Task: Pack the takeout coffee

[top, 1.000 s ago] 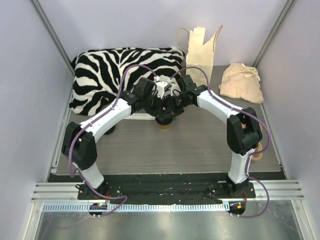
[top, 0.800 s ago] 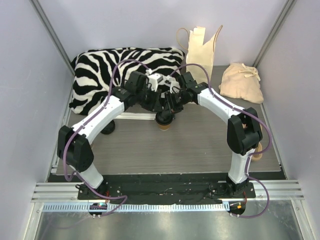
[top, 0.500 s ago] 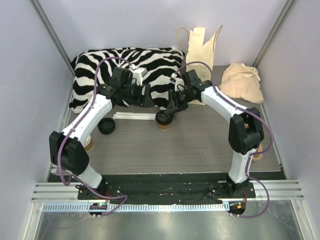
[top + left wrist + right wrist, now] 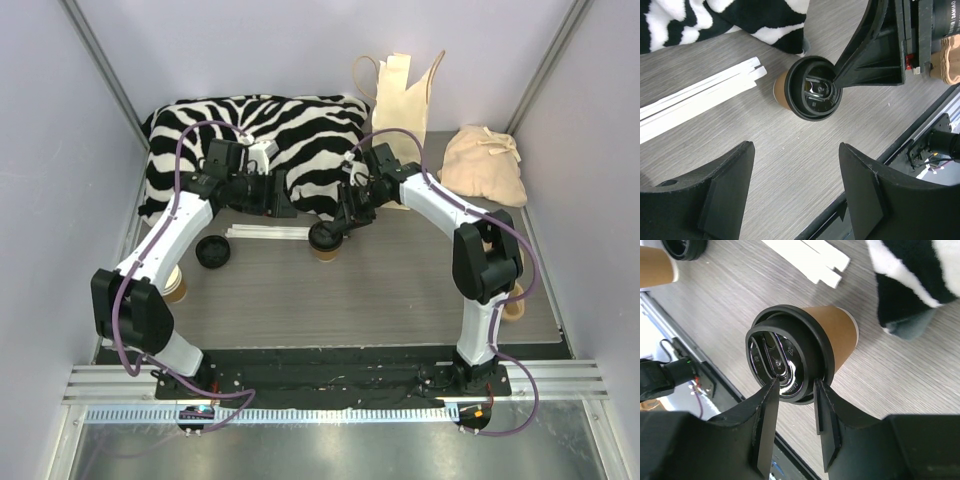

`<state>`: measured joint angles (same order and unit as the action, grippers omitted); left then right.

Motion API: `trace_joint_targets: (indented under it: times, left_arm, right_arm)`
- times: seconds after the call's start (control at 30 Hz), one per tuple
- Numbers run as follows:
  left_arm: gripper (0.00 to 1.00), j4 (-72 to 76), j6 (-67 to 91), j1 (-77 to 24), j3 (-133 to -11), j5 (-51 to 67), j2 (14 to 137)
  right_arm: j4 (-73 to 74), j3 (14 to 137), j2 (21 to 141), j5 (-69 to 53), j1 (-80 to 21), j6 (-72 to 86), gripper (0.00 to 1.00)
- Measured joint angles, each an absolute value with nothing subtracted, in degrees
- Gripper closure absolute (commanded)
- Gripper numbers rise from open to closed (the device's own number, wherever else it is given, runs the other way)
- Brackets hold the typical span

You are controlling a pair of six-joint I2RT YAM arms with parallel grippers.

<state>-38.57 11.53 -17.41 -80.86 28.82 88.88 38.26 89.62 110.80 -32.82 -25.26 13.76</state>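
**Lidded coffee stands on the table, not yet bagged**
Left gripper [image 4: 794, 146] hangs wide apart, holding nothing. The takeout coffee [image 4: 325, 243] stands mid-table with its black lid [image 4: 785, 360] on. Right gripper [image 4: 792, 390], fingers slightly parted, is poised at the lid's rim. The paper bag [image 4: 400, 100] apparently awaits.

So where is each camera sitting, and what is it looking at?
Top camera: above and behind the arms, looking down on the table; left arm, right arm and coffee cup show.
Left wrist camera: on the left arm, looking down at the cup; the open left gripper shows.
Right wrist camera: on the right arm, close above the cup's lid; the open right gripper shows.
Shared: both wrist views show the cup and white strips.
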Motion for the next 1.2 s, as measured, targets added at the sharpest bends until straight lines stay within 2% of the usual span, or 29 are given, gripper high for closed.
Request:
trace_joint_targets:
  times: [0.2, 0.23, 0.27, 0.3, 0.33, 0.47, 0.63, 0.73, 0.8, 0.87, 1.0, 1.1, 1.2]
  left_arm:
    - [0.22, -38.6, 11.5, -17.1, -80.9, 29.1, 88.6]
    - [0.13, -38.6, 11.5, -17.1, -80.9, 29.2, 88.6]
    - [0.12, -38.6, 11.5, -17.1, -80.9, 29.2, 88.6]
    - [0.04, -38.6, 11.5, -17.1, -80.9, 29.2, 88.6]
    - [0.02, -38.7, 11.4, -17.1, -80.9, 29.3, 88.6]
    - [0.00, -39.1, 11.0, -16.6, -80.9, 30.2, 88.4]
    - [0.00, -40.9, 8.6, -16.0, -80.9, 31.2, 86.7]
    - [0.00, -42.5, 6.8, -15.8, -80.9, 31.7, 85.6]
    - [0.02, -43.5, 5.9, -15.6, -80.9, 32.2, 85.0]
    - [0.11, -44.0, 5.2, -15.3, -80.9, 32.5, 84.5]
    - [0.30, -43.6, 3.7, -15.1, -81.2, 32.9, 84.9]
    - [0.42, -43.4, 2.6, -15.1, -85.2, 33.7, 89.3]
    - [0.46, -42.0, 2.5, -15.1, -91.0, 34.9, 96.6]
  right_arm:
    - [37.0, 89.8, 111.8, -36.1, -25.3, 15.2, 0.56]
    - [36.9, 89.8, 111.9, -36.5, -25.3, 15.3, 0.54]
    - [36.9, 89.8, 111.9, -36.9, -25.3, 15.2, 0.52]
    - [36.9, 89.8, 111.9, -37.3, -25.3, 15.2, 0.51]
    - [36.9, 89.8, 111.9, -37.6, -25.3, 15.2, 0.46]
    - [37.4, 89.8, 111.4, -38.8, -24.3, 14.8, 0.37]
    - [40.1, 89.8, 107.9, -39.1, -21.4, 12.5, 0.37]
    - [41.8, 89.7, 104.0, -38.8, -19.5, 10.9, 0.41]
    - [42.3, 89.3, 101.4, -38.4, -18.7, 10.2, 0.45]
    - [42.4, 88.0, 99.2, -38.2, -18.6, 9.5, 0.49]
    - [42.3, 84.1, 97.8, -37.9, -19.2, 8.9, 0.62]
    - [42.3, 80.5, 98.1, -37.1, -19.5, 8.9, 0.66]
    - [42.2, 78.3, 99.1, -36.5, -19.6, 9.0, 0.70]
